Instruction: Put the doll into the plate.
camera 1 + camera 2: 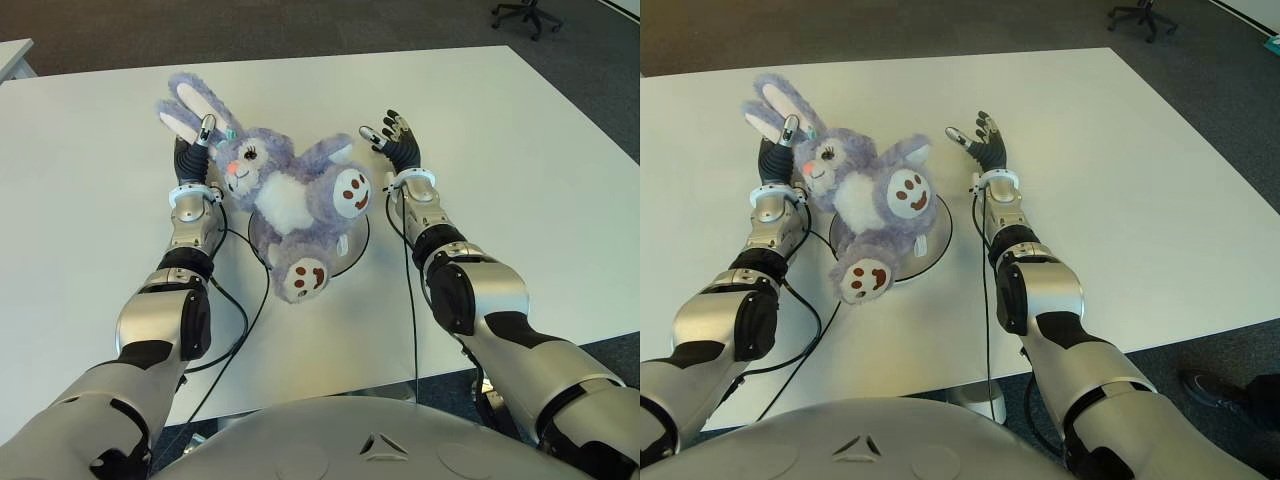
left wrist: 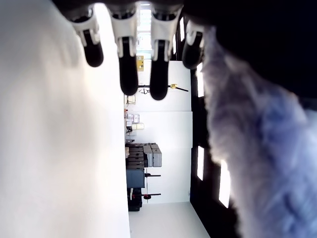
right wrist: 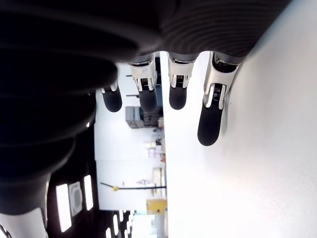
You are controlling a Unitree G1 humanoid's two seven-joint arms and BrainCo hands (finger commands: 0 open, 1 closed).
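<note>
A purple plush rabbit doll [image 1: 290, 190] lies on its back across a round clear plate [image 1: 358, 245] in the middle of the white table [image 1: 520, 150]. Its ears point to the far left and one foot hangs over the plate's near rim. My left hand [image 1: 193, 150] is just left of the doll's head, by the ears, fingers [image 2: 126, 59] straight and holding nothing. In the left wrist view the doll's fur [image 2: 267, 148] is right beside that hand. My right hand [image 1: 393, 140] is to the right of the doll, apart from it, fingers [image 3: 171, 94] spread.
Black cables [image 1: 240, 300] run along both forearms and loop over the table by the plate. The table's near edge is close to my body. An office chair [image 1: 527, 14] stands on the dark floor beyond the far right corner.
</note>
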